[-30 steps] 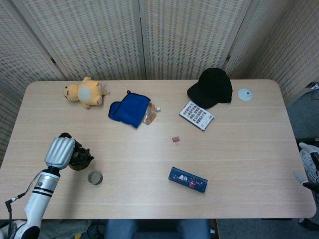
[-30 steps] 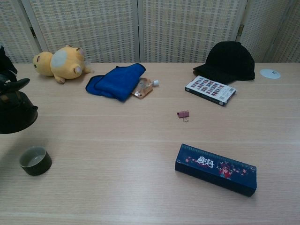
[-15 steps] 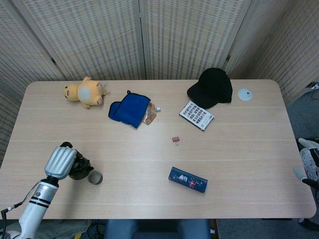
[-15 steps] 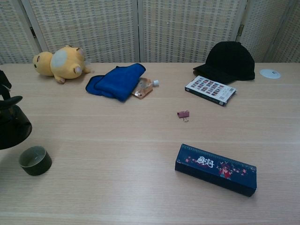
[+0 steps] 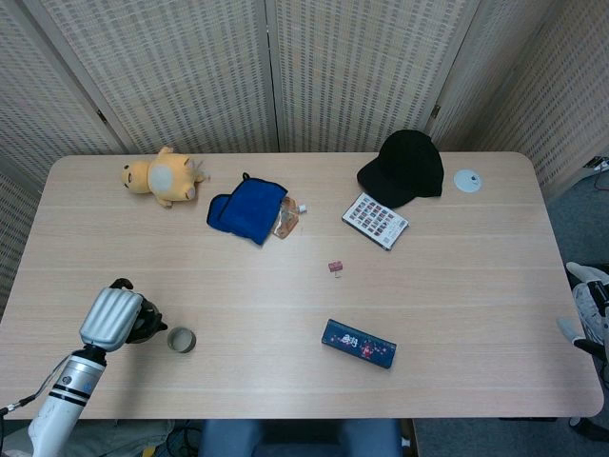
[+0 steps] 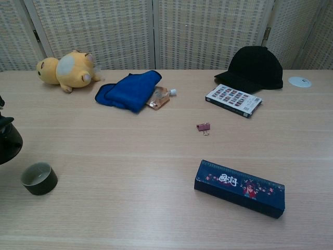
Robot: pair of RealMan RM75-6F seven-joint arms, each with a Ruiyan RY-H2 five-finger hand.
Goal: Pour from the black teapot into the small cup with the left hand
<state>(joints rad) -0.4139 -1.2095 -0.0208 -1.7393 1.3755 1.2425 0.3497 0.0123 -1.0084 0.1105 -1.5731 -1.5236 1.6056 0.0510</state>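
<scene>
Left hand (image 5: 112,317) is wrapped round the black teapot (image 5: 145,322) near the table's (image 5: 457,286) front-left corner, cup (image 5: 181,339) just beside it. Right hand (image 5: 592,309) sits off the right edge; can't tell its grip.

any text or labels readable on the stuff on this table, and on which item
Dark blue rectangular box: white characters in the middle of its lid, too stylised and small to read.
Flat white packet with rows of small coloured tiles: markings too small to read.
Small orange pouch with a white cap: print blurred, unreadable.
Round white disc: a dark spot, no legible text.
No legible text anywhere else.
</scene>
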